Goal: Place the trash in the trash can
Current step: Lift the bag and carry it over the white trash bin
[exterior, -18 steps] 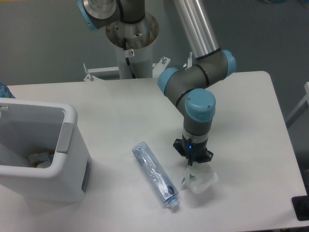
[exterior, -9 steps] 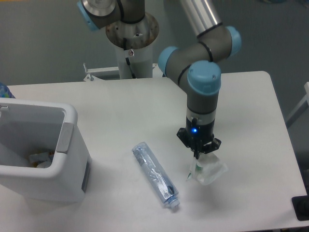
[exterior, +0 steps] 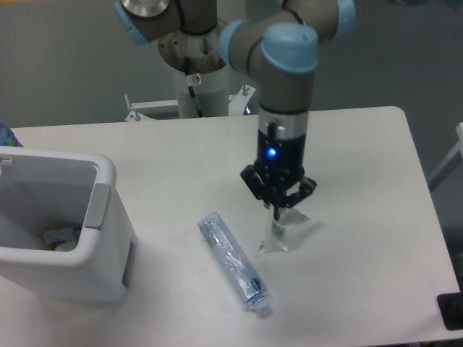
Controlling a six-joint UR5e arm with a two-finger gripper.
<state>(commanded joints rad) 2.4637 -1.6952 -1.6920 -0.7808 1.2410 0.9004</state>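
Lifting the crumpled wrapper (exterior: 281,233) clear of the table (exterior: 376,217), the gripper (exterior: 278,207) pinches it by its top edge.
Compared with half a second ago, the arm stands higher and has shifted toward the table's left side, and the wrapper now dangles below the fingers rather than lying bunched on the surface. It hangs flared out to the right, lower end pointing down at the tabletop. The crushed bottle (exterior: 233,262) lies where it was, near the front edge, its long axis diagonal and its white cap pointing to the front-right. The trash can (exterior: 69,238) sits at the front-left corner, some scraps visible inside.
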